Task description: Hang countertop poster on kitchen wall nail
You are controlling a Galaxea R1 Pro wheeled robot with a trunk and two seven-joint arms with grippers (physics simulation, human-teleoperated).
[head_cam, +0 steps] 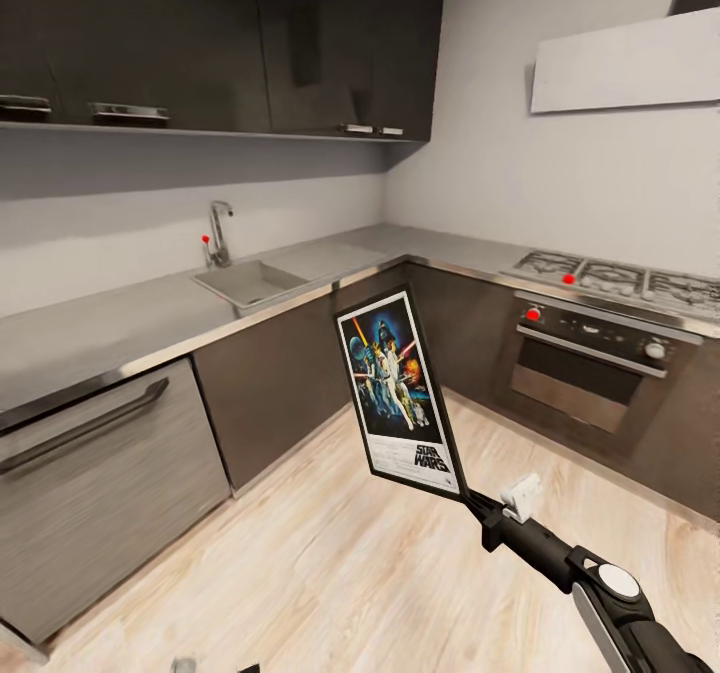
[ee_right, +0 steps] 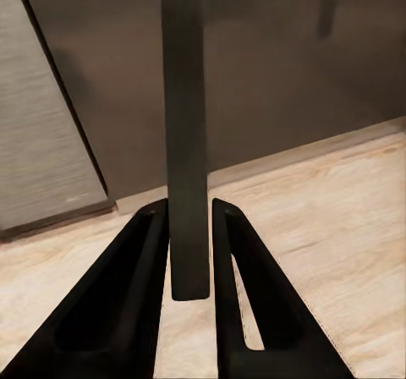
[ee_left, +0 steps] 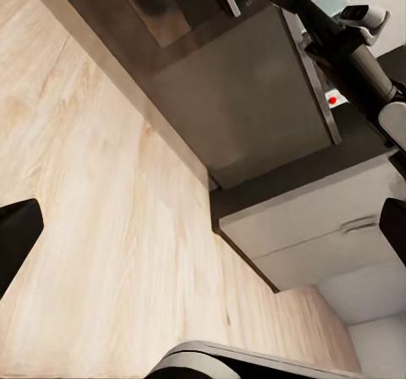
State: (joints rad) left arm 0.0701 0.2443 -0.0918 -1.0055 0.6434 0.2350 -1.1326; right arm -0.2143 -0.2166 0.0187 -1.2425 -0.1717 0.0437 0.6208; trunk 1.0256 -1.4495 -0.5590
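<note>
Head view: right gripper (head_cam: 478,506) pinches the poster (head_cam: 400,393) at its bottom right corner, poster held upright and slightly tilted in the air over the wood floor (head_cam: 330,573), in front of the inner corner of the kitchen countertop (head_cam: 120,328). It is off the countertop, not touching it. Sink (head_cam: 250,281) with faucet (head_cam: 218,233) sits near the countertop's front edge; hob (head_cam: 620,281) over oven (head_cam: 590,358) on the right run. No wall nail that I can make out. Left wrist view: floor, cabinet fronts and the right arm (ee_left: 355,45); dark finger tips at the frame edges, well apart, so left gripper looks open and empty. Right wrist view: both fingers (ee_right: 139,286) closed against the poster's thin edge (ee_right: 186,142), seen end on. Risk, as a judgement: grip is on one corner only, so the poster could pivot or slip when the arm swings; the far top corner could also clip the countertop edge or cabinets during the turn towards a wall.
</note>
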